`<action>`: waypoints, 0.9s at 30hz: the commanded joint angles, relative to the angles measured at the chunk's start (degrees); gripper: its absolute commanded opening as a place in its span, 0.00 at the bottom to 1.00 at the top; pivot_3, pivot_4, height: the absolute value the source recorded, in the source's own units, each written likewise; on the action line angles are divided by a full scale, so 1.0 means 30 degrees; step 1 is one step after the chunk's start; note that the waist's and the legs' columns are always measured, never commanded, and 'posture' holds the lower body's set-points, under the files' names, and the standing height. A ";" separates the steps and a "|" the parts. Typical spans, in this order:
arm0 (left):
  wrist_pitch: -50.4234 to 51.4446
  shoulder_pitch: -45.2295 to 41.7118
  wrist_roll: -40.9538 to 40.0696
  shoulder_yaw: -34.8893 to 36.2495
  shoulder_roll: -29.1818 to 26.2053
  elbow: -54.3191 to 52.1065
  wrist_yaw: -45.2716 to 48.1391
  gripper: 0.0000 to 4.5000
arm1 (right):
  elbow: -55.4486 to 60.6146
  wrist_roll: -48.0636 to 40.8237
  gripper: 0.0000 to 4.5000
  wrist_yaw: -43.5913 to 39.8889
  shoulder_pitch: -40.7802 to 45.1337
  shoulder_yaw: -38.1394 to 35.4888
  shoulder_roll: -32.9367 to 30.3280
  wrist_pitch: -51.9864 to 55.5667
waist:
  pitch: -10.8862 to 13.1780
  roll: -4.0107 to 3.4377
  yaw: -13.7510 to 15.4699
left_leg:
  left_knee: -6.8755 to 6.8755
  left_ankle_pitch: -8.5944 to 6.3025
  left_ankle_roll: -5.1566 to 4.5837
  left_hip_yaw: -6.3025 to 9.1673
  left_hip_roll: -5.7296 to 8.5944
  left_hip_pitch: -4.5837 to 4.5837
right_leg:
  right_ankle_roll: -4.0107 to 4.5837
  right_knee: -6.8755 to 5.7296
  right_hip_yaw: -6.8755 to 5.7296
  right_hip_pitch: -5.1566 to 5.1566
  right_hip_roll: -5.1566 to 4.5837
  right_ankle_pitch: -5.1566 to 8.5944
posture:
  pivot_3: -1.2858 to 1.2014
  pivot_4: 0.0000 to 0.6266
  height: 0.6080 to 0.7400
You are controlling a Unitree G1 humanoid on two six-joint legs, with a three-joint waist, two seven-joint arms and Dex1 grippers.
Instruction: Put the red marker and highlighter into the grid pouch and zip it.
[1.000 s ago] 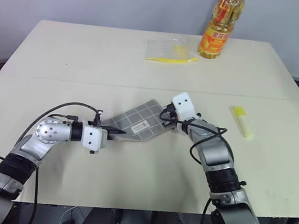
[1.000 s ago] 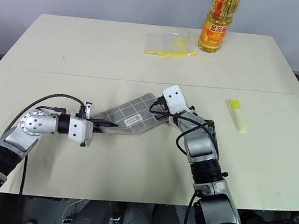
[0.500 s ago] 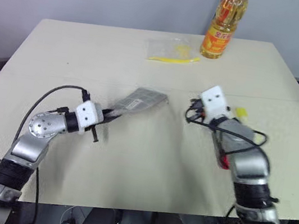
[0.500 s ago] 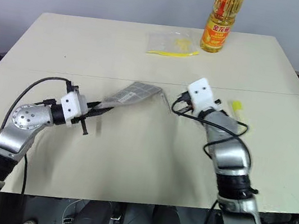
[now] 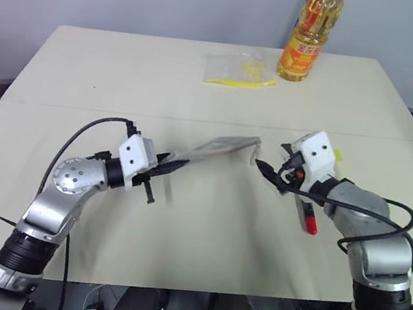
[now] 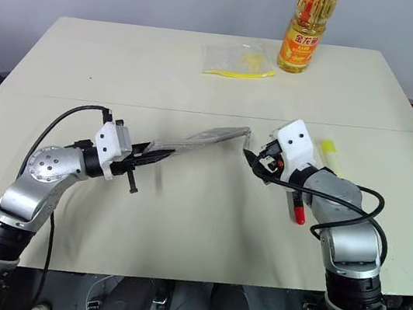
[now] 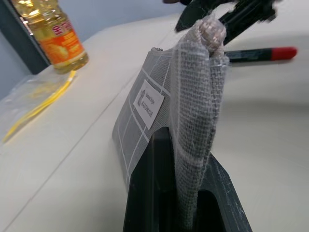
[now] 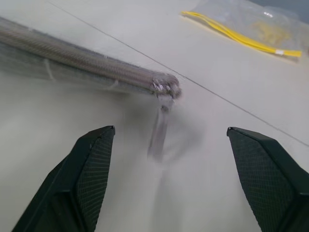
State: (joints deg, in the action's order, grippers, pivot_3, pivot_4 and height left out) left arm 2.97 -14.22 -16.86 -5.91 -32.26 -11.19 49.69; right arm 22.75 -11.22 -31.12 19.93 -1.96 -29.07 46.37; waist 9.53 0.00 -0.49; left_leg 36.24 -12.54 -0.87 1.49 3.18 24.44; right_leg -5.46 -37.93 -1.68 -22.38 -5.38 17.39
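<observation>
Grey pouch (image 5: 215, 148) is hanging above the bench (image 5: 125, 71), left gripper (image 5: 169, 166) clamping it; right gripper (image 5: 264, 172) just beside it is gaping wide.

White label (image 7: 148, 100) on the grid pouch (image 7: 193, 111) reading "HANDMADE", oil bottle (image 7: 50, 36) label with unreadable characters

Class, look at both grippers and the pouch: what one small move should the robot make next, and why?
Probably bring the open right gripper forward and close it on the zipper pull. The left gripper holds the grid pouch lifted off the table, the pull hangs free between the right gripper's spread fingers, and the red marker and highlighter lie outside.
</observation>
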 commanded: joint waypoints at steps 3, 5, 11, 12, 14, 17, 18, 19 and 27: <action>0.0197 -0.0589 -0.0537 0.0213 0.0187 -0.1057 0.0405 0.00 | -0.1018 0.0037 0.85 0.1073 0.0777 -0.0118 0.0593 -0.0416 | 0.0001 0.0000 -0.0002 | -0.0014 0.0000 0.0000 -0.0001 0.0000 0.0000 | 0.0000 0.0006 0.0000 -0.0006 0.0002 0.0000 | 0.52 0.24 1.00; 0.0180 -0.0633 -0.0461 0.0243 0.0261 -0.1024 0.0447 0.00 | -0.1206 -0.0150 0.73 0.1237 0.0860 -0.0235 0.0714 -0.0345 | 0.0001 0.0000 -0.0009 | -0.0018 0.0000 0.0000 -0.0001 0.0000 0.0000 | 0.0000 0.0006 -0.0001 -0.0007 0.0003 0.0000 | 0.52 0.24 1.00; -0.0069 -0.0789 -0.0095 0.0301 0.0441 -0.0714 0.0304 0.00 | -0.1039 -0.0258 0.07 0.1151 0.0812 -0.0091 0.0350 -0.0246 | 0.0001 0.0000 -0.0010 | -0.0017 0.0000 -0.0001 -0.0001 0.0000 0.0001 | -0.0001 0.0005 -0.0001 -0.0008 0.0005 0.0000 | 0.52 0.24 1.00; -0.0119 -0.0800 -0.0041 0.0290 0.0450 -0.0671 0.0302 0.00 | -0.0979 -0.0247 0.01 0.1118 0.0799 -0.0039 0.0284 -0.0248 | 0.0001 0.0000 -0.0012 | -0.0015 0.0001 0.0000 -0.0001 0.0000 0.0000 | 0.0000 0.0005 -0.0001 -0.0006 0.0005 0.0000 | 0.52 0.24 1.00; -0.0570 -0.0861 0.0421 0.0164 0.0529 -0.0356 0.0176 0.00 | -0.0657 -0.0276 0.01 0.0960 0.0788 0.0188 0.0118 -0.0258 | 0.0001 0.0000 -0.0009 | -0.0012 0.0000 -0.0001 -0.0001 0.0000 0.0000 | 0.0000 0.0005 -0.0001 -0.0004 0.0006 0.0000 | 0.52 0.24 1.00; -0.1343 -0.0946 0.1284 -0.0140 0.0728 0.0333 -0.0033 0.00 | 0.0201 -0.0127 0.01 0.0391 0.0753 0.1016 -0.0482 -0.0401 | 0.0001 0.0000 -0.0005 | -0.0014 0.0000 -0.0001 -0.0001 0.0000 0.0000 | -0.0001 0.0005 -0.0001 -0.0006 0.0006 0.0000 | 0.52 0.24 1.00; -0.1731 -0.0993 0.1710 -0.0319 0.0856 0.0699 -0.0125 0.00 | 0.0756 -0.0101 0.01 0.0033 0.0721 0.1533 -0.0804 -0.0429 | 0.0001 0.0000 0.0001 | -0.0015 0.0000 -0.0001 -0.0002 0.0001 0.0000 | -0.0001 0.0005 -0.0001 -0.0007 0.0006 0.0000 | 0.52 0.24 1.00; -0.2097 -0.1037 0.2061 -0.0505 0.1011 0.1089 -0.0195 0.00 | 0.1342 0.0003 0.01 -0.0403 0.0658 0.2170 -0.1229 -0.0602 | 0.0001 0.0001 0.0001 | -0.0017 0.0000 -0.0001 -0.0002 0.0001 0.0000 | -0.0001 0.0006 -0.0001 -0.0008 0.0006 0.0000 | 0.52 0.24 1.00; -0.4020 -0.1621 0.3922 -0.1702 0.2564 0.3191 -0.1146 0.00 | 0.3707 0.0598 0.01 -0.1498 0.1195 0.4858 -0.2451 -0.0426 | 0.0016 0.0025 0.0038 | -0.0001 0.0000 -0.0002 0.0000 0.0000 0.0003 | -0.0002 0.0015 -0.0005 0.0001 0.0003 -0.0001 | 0.52 0.24 1.00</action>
State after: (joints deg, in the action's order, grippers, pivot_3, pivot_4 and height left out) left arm -7.53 -17.81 -5.94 -10.56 -25.20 -1.67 47.45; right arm 29.63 -9.59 -34.47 21.72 11.53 -35.70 45.79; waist 9.58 0.08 -0.37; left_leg 36.24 -12.54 -0.87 1.49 3.18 24.45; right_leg -5.47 -37.89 -1.69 -22.39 -5.37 17.38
